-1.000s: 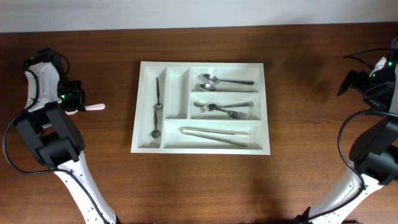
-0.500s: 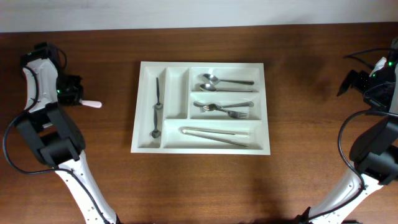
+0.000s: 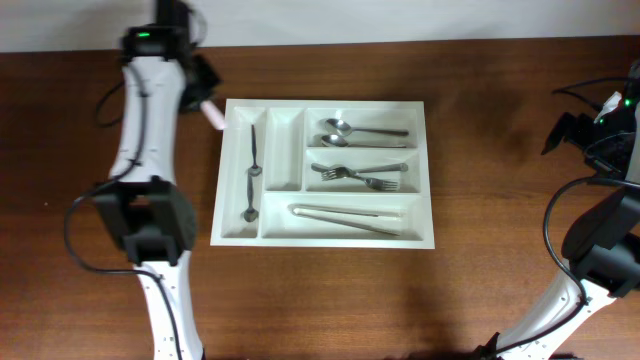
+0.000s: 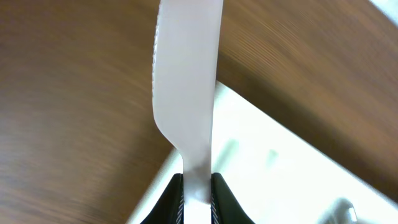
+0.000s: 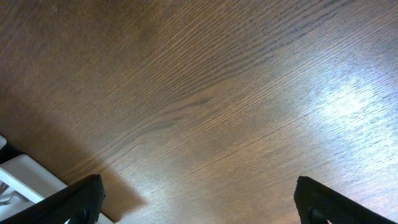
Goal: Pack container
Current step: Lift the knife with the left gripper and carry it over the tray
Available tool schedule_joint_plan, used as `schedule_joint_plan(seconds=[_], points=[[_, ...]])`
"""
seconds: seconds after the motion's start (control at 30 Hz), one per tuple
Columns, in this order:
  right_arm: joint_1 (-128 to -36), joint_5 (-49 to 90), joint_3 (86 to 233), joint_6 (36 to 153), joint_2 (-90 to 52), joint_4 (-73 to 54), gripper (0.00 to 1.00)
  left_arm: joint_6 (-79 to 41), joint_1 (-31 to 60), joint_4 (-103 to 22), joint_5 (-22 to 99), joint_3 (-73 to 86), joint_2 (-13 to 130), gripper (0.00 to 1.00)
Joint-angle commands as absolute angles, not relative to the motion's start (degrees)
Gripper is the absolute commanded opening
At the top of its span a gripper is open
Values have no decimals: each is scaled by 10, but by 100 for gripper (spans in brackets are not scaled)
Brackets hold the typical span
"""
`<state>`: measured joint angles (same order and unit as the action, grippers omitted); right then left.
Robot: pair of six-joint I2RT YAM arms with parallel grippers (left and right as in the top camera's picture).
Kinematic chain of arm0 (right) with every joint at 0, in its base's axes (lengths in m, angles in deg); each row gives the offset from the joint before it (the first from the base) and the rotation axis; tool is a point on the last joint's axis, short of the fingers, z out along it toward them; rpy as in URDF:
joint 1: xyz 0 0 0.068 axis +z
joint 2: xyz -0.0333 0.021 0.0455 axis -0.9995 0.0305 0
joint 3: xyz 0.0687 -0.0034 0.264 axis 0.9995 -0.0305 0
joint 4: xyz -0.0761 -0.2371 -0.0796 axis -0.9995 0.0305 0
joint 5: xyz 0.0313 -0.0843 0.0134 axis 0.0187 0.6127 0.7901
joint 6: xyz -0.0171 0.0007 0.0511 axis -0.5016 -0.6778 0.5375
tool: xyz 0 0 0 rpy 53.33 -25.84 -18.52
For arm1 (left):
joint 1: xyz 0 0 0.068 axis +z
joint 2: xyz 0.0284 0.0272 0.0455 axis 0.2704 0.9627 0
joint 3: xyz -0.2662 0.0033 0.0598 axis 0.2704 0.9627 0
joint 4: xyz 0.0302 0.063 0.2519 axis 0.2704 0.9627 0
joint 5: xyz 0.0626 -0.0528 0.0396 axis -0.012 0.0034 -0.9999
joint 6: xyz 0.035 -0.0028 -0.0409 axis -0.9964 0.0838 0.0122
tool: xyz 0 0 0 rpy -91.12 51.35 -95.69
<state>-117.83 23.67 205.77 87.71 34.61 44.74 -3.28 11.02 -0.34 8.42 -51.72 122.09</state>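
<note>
The white cutlery tray lies mid-table with spoons, forks, tongs and two utensils in its compartments. My left gripper is shut on a pale pink plastic knife, held just beyond the tray's top-left corner. In the left wrist view the knife stands up between the fingers, over the tray's corner. My right gripper is open and empty at the far right, over bare wood.
In the tray: two spoons, forks, tongs and two dark utensils in the left narrow slot. The second narrow slot holds nothing. The tray's edge shows in the right wrist view.
My left arm has swung from the far left edge up and right to the tray's top-left corner, carrying the pink knife. The right arm has not moved.
</note>
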Motion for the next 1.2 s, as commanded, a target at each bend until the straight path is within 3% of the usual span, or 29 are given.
schedule_joint_plan(seconds=[0.0, 0.27, 0.9, 1.07, 1.17], points=[[-1176, 233, 2066, 872, 332, 448, 99, -105, 49, -1, 76, -523, 1205, 2], [-1176, 233, 2066, 872, 332, 448, 99, -167, -30, 20, 41, -523, 1205, 2], [-1176, 233, 2066, 872, 332, 448, 99, -209, -49, 103, 40, -522, 1208, 3], [-1176, 233, 2066, 872, 332, 448, 99, -209, -53, 102, 40, -522, 1208, 11], [-1176, 233, 2066, 872, 332, 448, 99, -209, -53, 102, 40, -522, 1208, 20]])
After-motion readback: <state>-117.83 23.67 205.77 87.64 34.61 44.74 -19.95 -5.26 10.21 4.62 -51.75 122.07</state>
